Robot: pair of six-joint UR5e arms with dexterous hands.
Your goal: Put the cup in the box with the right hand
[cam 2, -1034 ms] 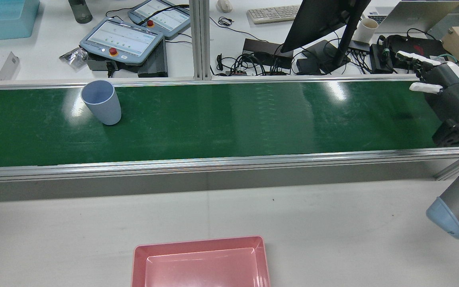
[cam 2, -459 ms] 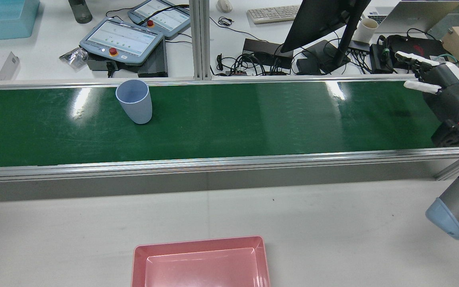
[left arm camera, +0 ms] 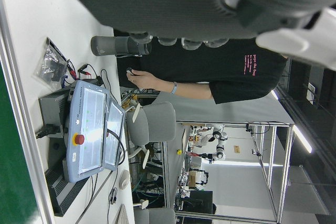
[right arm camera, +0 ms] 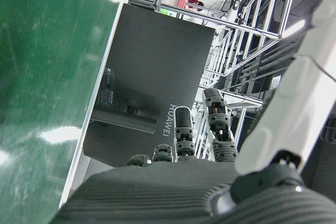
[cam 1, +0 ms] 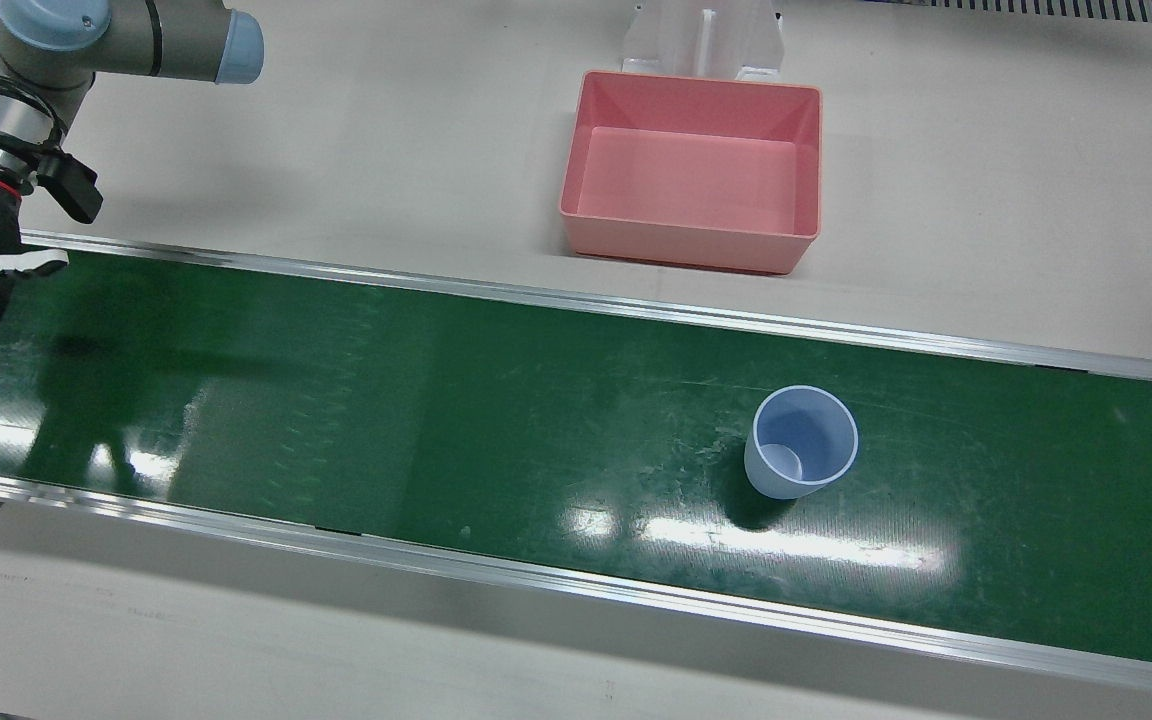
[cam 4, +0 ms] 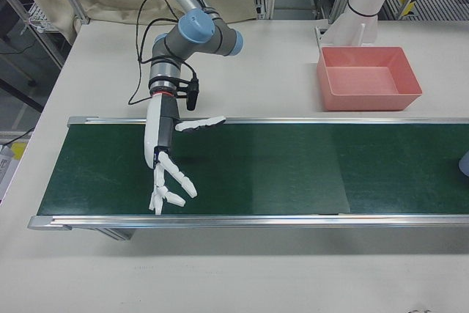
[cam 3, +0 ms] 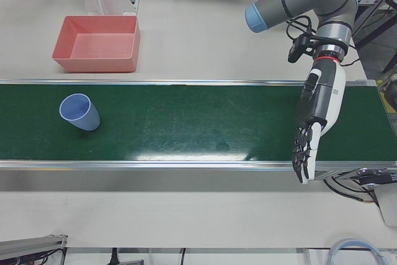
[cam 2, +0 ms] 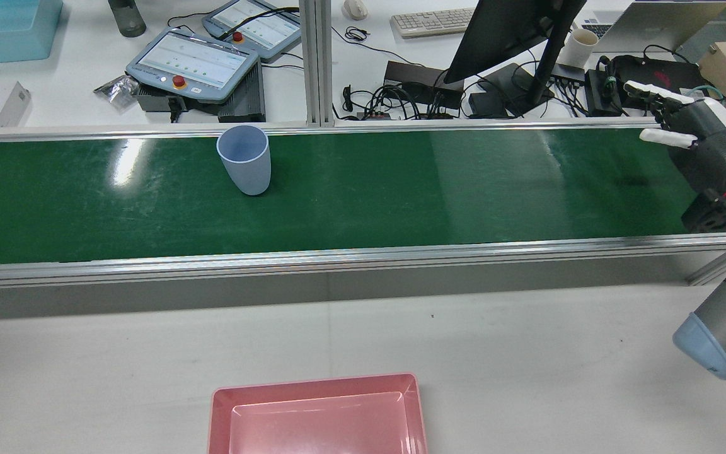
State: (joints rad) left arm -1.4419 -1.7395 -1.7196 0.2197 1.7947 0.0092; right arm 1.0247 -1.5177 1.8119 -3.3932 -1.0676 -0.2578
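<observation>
A light blue cup point(cam 2: 244, 159) stands upright on the green conveyor belt point(cam 2: 432, 183), about midway between its rails; it also shows in the front view point(cam 1: 804, 440) and the left-front view point(cam 3: 79, 112). The pink box point(cam 2: 316, 384) sits on the white table on the robot's side of the belt, also seen in the front view point(cam 1: 691, 245). My right hand point(cam 2: 694, 135) is open and empty over the belt's right end, far from the cup, fingers spread in the right-front view point(cam 4: 165, 159). My left hand point(cam 3: 315, 116) is open and empty over the belt's other end.
Aluminium rails point(cam 2: 363, 255) run along both sides of the belt. Beyond the far rail are teach pendants point(cam 2: 193, 63), a monitor point(cam 2: 508, 31) and cables. The box has white table around it.
The cup has travelled along the belt to the right in the rear view, toward my right hand. The right hand has barely shifted and stays open.
</observation>
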